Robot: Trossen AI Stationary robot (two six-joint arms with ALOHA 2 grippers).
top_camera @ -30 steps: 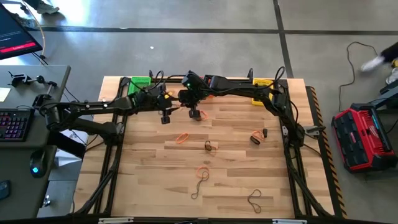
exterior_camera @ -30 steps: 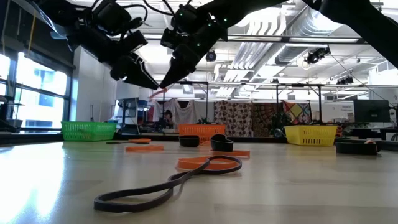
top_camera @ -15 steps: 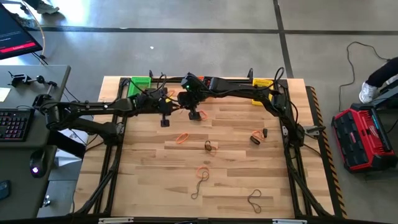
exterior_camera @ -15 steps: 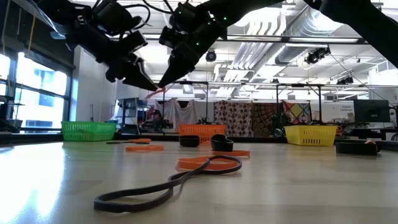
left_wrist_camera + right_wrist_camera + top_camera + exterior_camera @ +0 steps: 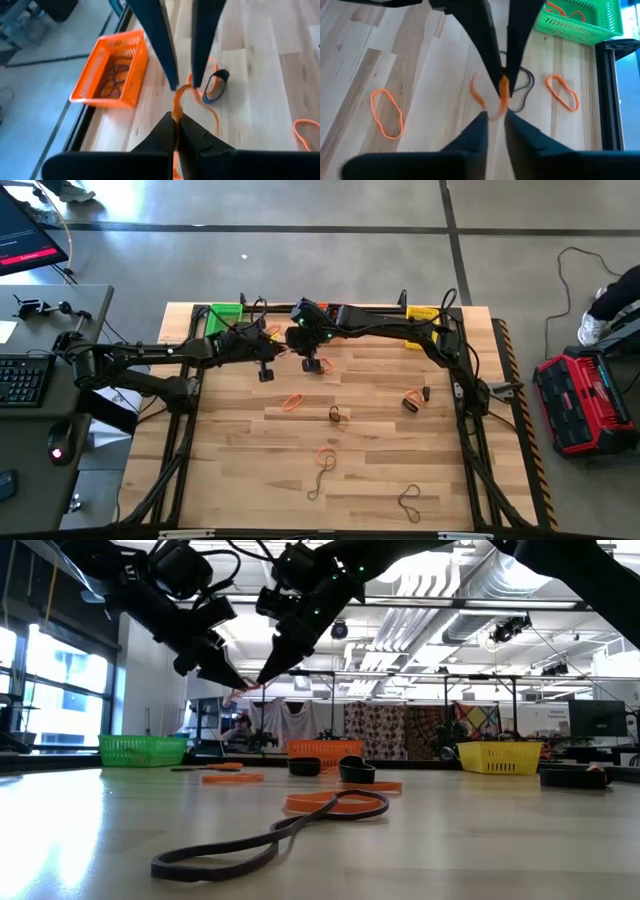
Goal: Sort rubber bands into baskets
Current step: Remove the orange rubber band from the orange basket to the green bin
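High over the far middle of the table my two grippers meet tip to tip. My left gripper (image 5: pixel 176 120) is shut on an orange rubber band (image 5: pixel 178 100). My right gripper (image 5: pixel 495 122) faces it with its fingers (image 5: pixel 171 80) a little apart, and the band's other end stands at their tips. The orange basket (image 5: pixel 112 70) lies just beyond on the table and holds several bands. The green basket (image 5: pixel 225 313) and yellow basket (image 5: pixel 420 315) stand along the far edge. More loose rubber bands (image 5: pixel 293 402) lie on the table. My left gripper pinches one end of the orange band (image 5: pixel 175 112) between its two fingertips, coming from the table's left and slanting down. The rest of the band stretches on toward the other gripper, clear of the table. My right gripper has the band's far end (image 5: pixel 182 91) at its parted tips; I cannot tell whether they touch it.
Loose bands lie mid-table: a brown one (image 5: pixel 337 416), an orange and black pair (image 5: pixel 415 400), an orange one (image 5: pixel 325 455), and black ones (image 5: pixel 408 500) near the front edge. A dark band (image 5: pixel 216 85) lies below the grippers. The green basket (image 5: pixel 580 20) holds orange bands.
Both grippers have stayed close together in the air over the far middle of the table. In the low view my left gripper's fingers have shut at the orange band's end and drawn back a little toward the table's left.
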